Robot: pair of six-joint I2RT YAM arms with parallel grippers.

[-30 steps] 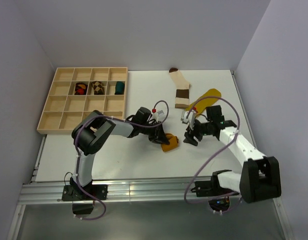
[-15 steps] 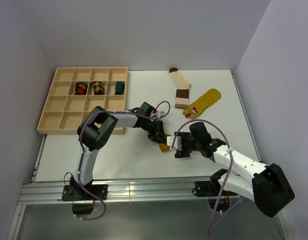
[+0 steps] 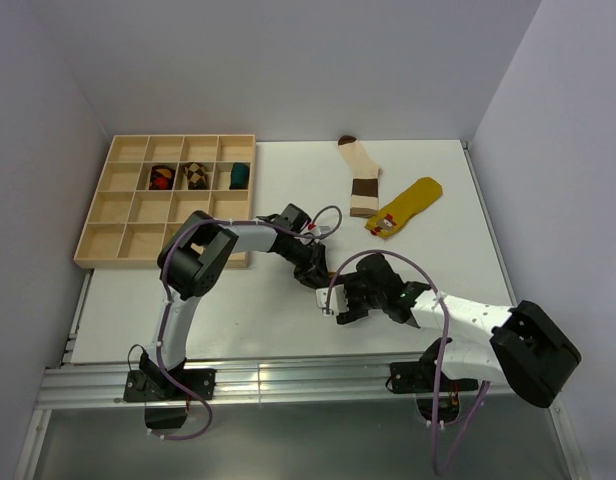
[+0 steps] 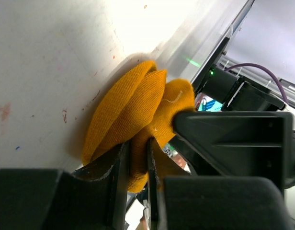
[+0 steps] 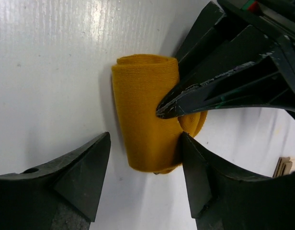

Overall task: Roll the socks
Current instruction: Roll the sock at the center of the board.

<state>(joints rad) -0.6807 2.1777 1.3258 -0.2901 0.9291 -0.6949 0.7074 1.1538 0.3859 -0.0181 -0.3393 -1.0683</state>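
The mustard-orange sock (image 5: pixel 145 120) lies rolled into a short bundle on the white table; its striped cuff is hidden. My left gripper (image 4: pixel 138 165) is shut on a fold of it (image 4: pixel 133 110), and its dark fingers (image 5: pixel 219 91) cross the roll from the left. My right gripper (image 5: pixel 145 163) is open and straddles the near end of the roll, its right finger (image 5: pixel 205 177) against the fabric. In the top view both grippers (image 3: pixel 323 275) (image 3: pixel 340 303) meet at the table's front middle and cover the roll. The cream sock (image 3: pixel 360 175) and the yellow sock (image 3: pixel 408 205) lie flat at the back right.
A wooden compartment tray (image 3: pixel 93 215) stands at the back left, holding a red-and-dark bundle (image 3: pixel 162 177), a brown-checkered bundle (image 3: pixel 194 175) and a teal bundle (image 3: pixel 238 175). The table's front edge and metal rail (image 3: pixel 288 375) run just in front of the grippers.
My right arm has swung left and toward the front, from near the yellow sock to the mustard roll, and now straddles it. My left gripper has kept its hold on the roll.
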